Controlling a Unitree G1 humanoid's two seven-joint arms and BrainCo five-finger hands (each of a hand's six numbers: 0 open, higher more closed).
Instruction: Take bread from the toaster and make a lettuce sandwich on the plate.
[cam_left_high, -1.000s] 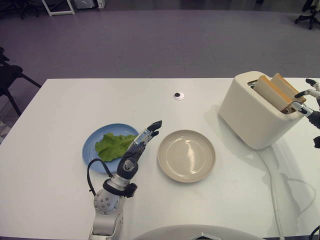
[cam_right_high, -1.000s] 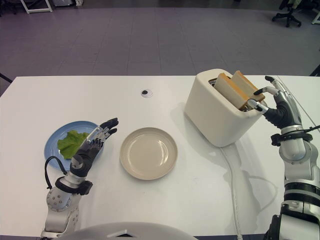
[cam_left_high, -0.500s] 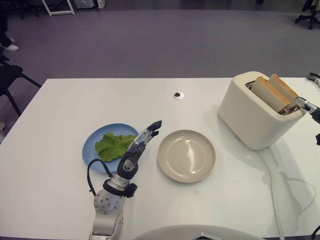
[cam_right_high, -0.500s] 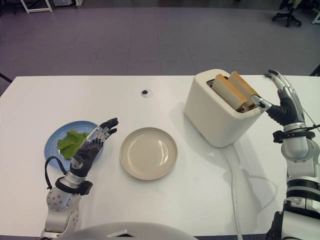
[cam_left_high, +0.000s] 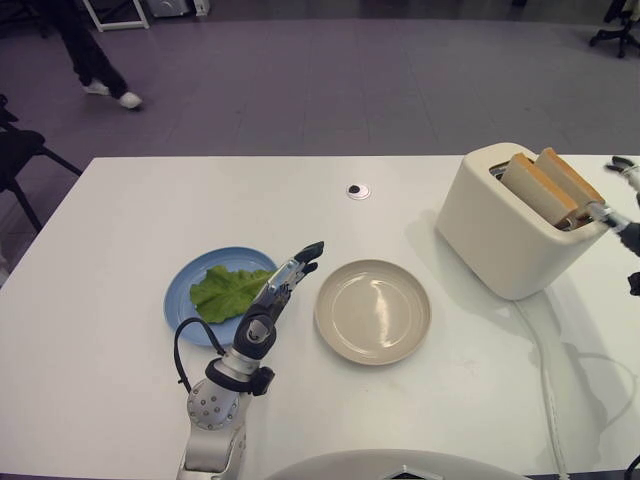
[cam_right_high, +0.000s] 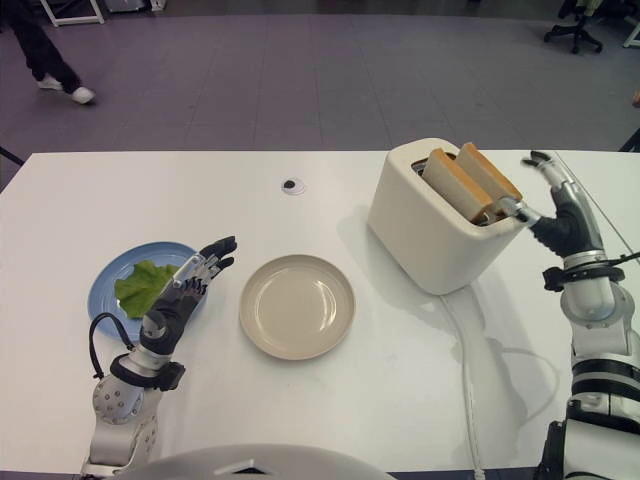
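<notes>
Right hand (cam_right_high: 562, 218), fingers apart, sits at 3 o'clock of the toaster (cam_right_high: 420, 232) and its bread (cam_right_high: 452, 183). Left hand (cam_right_high: 188, 292), fingers apart, hovers at 3 o'clock of the lettuce (cam_right_high: 142, 286).

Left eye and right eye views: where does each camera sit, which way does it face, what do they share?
Left eye view: on the head, facing forward and down at the table; left hand by the blue plate.
Right eye view: slightly rightward, same aim; right hand and forearm by the toaster.
Shared: bread, lettuce, beige plate.

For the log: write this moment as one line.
right hand open by bread | bread in toaster | lettuce on blue plate | left hand open
</notes>
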